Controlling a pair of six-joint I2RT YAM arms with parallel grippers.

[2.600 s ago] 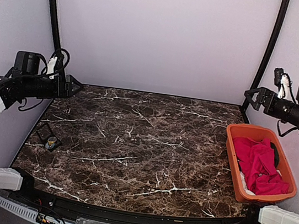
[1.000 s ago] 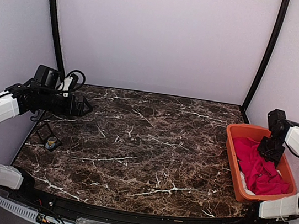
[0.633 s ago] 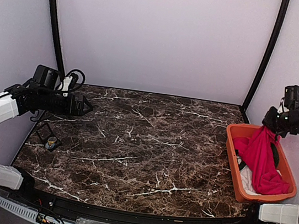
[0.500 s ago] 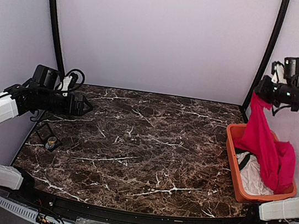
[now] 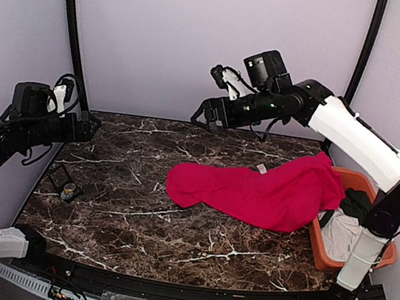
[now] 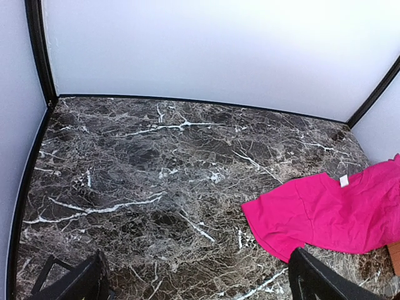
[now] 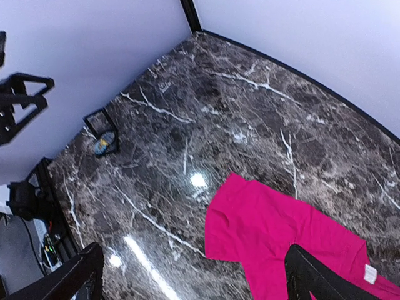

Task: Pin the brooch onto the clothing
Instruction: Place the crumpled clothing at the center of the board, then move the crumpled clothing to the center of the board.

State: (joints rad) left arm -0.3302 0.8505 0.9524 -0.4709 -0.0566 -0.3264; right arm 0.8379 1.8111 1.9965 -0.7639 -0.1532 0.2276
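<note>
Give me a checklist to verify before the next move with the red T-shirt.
1. T-shirt fully on the table: not ok, its right end lies over the orange basket rim.
2. T-shirt spread flat: not ok, bunched and creased.
3. Right pincer open, holding nothing: ok.
4. Left pincer open, holding nothing: ok.
5. Brooch found: cannot tell; a small item in a black holder sits by the table's left edge, too small to identify.

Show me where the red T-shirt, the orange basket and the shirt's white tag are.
red T-shirt [image 5: 254, 191], top view, middle of the fabric.
orange basket [image 5: 318, 250], top view, its left wall.
white tag [image 6: 344, 180], left wrist view, its centre.
</note>
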